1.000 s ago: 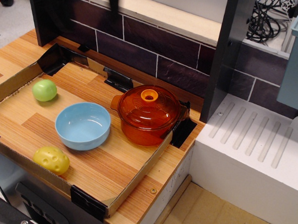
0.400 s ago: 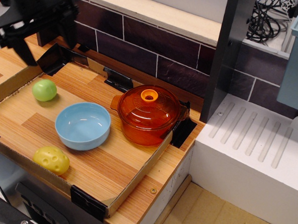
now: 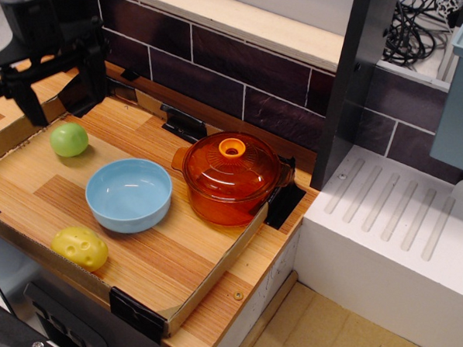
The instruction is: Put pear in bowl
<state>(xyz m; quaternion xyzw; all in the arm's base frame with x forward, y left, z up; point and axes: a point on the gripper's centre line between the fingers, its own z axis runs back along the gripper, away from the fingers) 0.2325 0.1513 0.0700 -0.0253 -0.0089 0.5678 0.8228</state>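
Note:
The pear (image 3: 69,139) is a small smooth light-green fruit lying on the wooden tray at the left. The bowl (image 3: 129,194) is a round light-blue shallow bowl, empty, in the middle of the tray, to the right of and nearer than the pear. My black gripper (image 3: 62,96) hangs open at the upper left, just above and behind the pear, with one finger (image 3: 32,101) to the left and the other finger (image 3: 93,79) to the right. It holds nothing.
An orange see-through pot with a lid (image 3: 231,177) stands right of the bowl. A yellow lumpy potato-like object (image 3: 80,248) lies at the tray's front left. The tray has low cardboard walls (image 3: 210,277). A dark tiled wall (image 3: 244,81) is behind, a white drain rack (image 3: 392,221) at right.
My gripper came from the top, further right, and has moved down towards the pear, still open. The pear, bowl and pot have not moved.

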